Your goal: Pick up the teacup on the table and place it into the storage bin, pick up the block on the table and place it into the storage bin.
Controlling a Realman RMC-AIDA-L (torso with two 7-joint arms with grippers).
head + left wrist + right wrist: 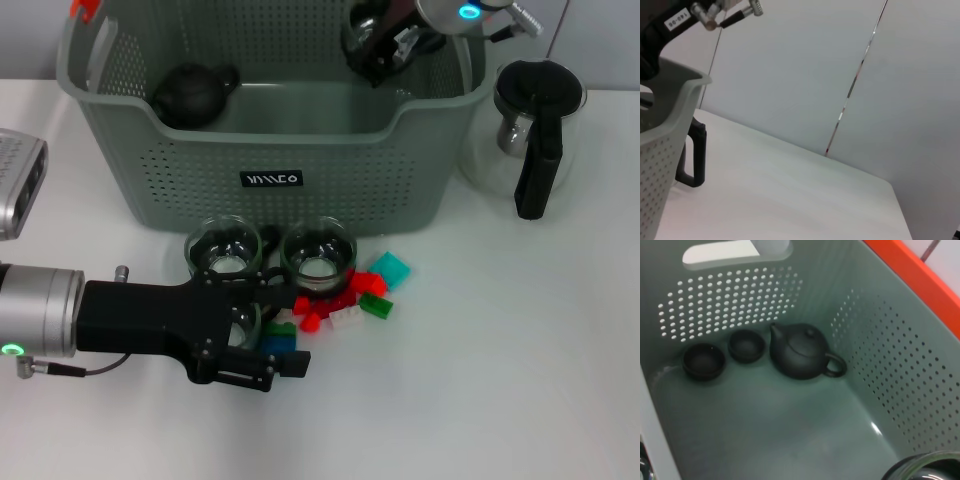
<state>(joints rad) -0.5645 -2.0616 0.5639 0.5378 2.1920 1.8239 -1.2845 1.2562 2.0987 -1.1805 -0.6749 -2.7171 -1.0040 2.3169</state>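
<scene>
The grey-green storage bin [270,150] stands at the back of the table. Two glass teacups [225,250] [320,255] sit just in front of it. A third teacup [245,322] lies beneath my left gripper [262,335], which is open and low over the table. Small blocks lie beside it: red [340,295], green [376,305], teal [390,270], white [345,318] and blue [278,345]. My right gripper [385,50] hangs over the bin's far right corner, shut on a glass teacup [920,467] whose rim shows in the right wrist view.
Inside the bin [900,365] are a dark teapot [800,352] and two dark cups [703,361] [746,345]. A glass pitcher [530,130] with a black handle [695,155] stands right of the bin. Bare white table lies to the front and right.
</scene>
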